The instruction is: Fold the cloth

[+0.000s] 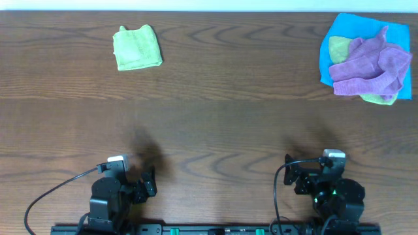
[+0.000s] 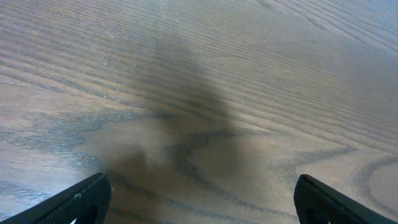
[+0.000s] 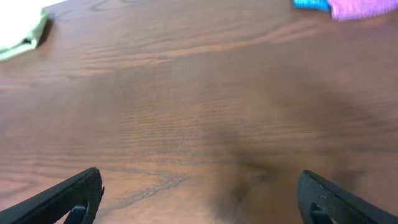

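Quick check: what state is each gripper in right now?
The black two-finger left gripper: open, holding nothing.
The black two-finger right gripper: open, holding nothing.

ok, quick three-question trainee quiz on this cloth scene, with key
1. True or false: the lilac cloth lies spread flat, alone on the table.
2. The lilac cloth is heaped on: A) a bright blue cloth; B) a tray; C) a plate.
3. Fill in: the left tool and right tool both stand ___, holding nothing.
Key: 1 false; 2 A; 3 open.
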